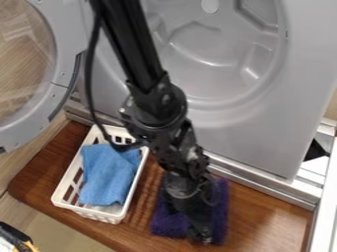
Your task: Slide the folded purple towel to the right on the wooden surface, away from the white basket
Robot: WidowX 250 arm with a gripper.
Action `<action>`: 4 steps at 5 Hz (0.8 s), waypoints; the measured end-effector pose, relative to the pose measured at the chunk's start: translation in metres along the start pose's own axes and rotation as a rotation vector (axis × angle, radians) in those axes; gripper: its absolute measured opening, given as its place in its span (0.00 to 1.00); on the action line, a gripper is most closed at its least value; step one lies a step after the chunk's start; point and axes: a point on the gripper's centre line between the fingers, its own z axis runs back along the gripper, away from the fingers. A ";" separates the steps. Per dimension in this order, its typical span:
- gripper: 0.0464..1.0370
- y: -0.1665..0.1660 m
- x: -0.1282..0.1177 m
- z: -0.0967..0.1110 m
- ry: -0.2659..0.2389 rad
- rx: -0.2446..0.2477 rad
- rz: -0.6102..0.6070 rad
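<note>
We see the purple cloth (pixel 221 204) on the brown wooden board (pixel 266 219), at four o'clock from the white basket (pixel 64 189) with the blue cloth (pixel 109 172) in it, and the black gripper (pixel 200 234) is over it. How far open the gripper is, or whether it has hold of any cloth, we cannot tell. We judge the fuzzy fabric light, limp and hardly slippery, best pinched by a raised fold near its middle.
</note>
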 end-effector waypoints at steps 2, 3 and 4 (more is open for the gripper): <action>0.96 -0.026 0.044 -0.009 -0.039 -0.036 -0.051; 0.96 -0.031 0.058 -0.012 -0.060 -0.056 -0.043; 0.96 -0.034 0.063 -0.014 -0.061 -0.065 -0.047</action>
